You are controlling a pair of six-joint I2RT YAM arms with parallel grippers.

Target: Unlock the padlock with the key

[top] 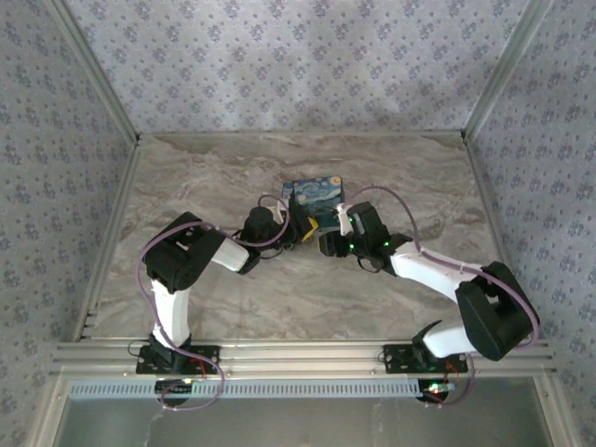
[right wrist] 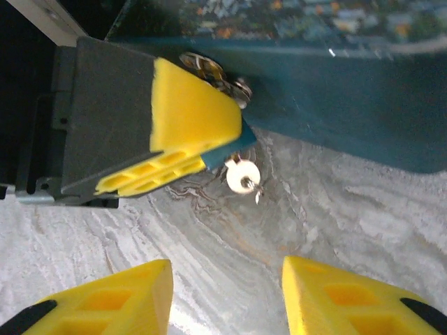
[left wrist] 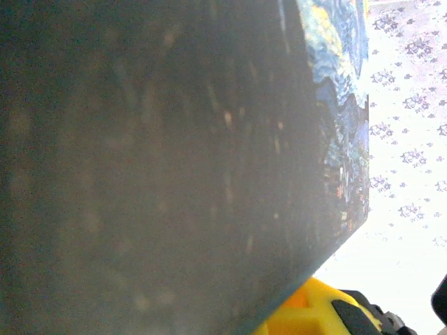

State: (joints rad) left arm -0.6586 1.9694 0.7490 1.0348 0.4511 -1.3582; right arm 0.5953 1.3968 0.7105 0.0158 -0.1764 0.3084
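Note:
In the right wrist view a small teal padlock [right wrist: 229, 148] peeks out from under the yellow finger [right wrist: 187, 115] of my left gripper, which is shut on it. A silver key [right wrist: 242, 175] with a round head sticks out of the padlock's end, just above the marble. Silver metal of the lock [right wrist: 213, 72] shows against the box behind it. My right gripper [right wrist: 227, 293] is open a short way back from the key, with only bare table between its yellow fingers [right wrist: 335, 293]. From above, the left gripper [top: 303, 229] and the right gripper [top: 328, 244] meet in front of the box.
A blue box with a starry-night print [top: 313, 195] stands right behind both grippers; its dark side [left wrist: 154, 167] is close to the left wrist camera. The marble table [top: 279, 298] is bordered by patterned walls and a metal rail [top: 298, 356] at the near edge.

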